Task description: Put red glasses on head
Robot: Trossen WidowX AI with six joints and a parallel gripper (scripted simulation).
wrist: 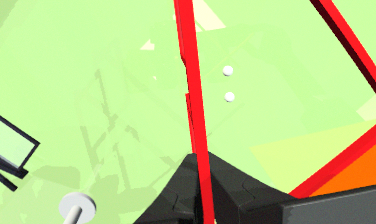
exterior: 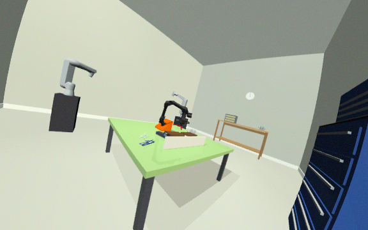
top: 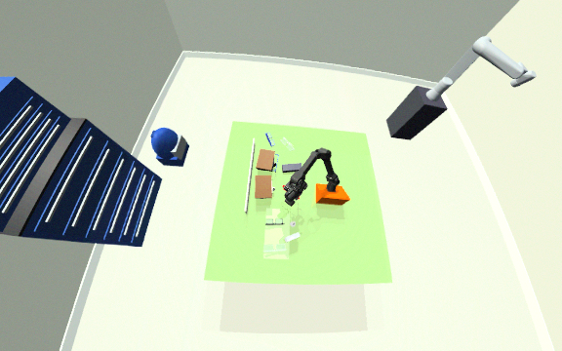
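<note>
The pincer [wrist: 205,200] was clamped tight on the red glasses [wrist: 193,95], its two dark fingers pressed against a thin red bar of the frame that ran straight up between them. A second red bar slanted off to the side, toward the arm's orange base [top: 341,196]. The glasses hung above the green desk [top: 340,253], just beside that orange base and close to the two brown blocks [top: 264,173]. A dark-framed pair of glasses [wrist: 9,150] lay on the desk, farther from the base than the pincer.
</note>
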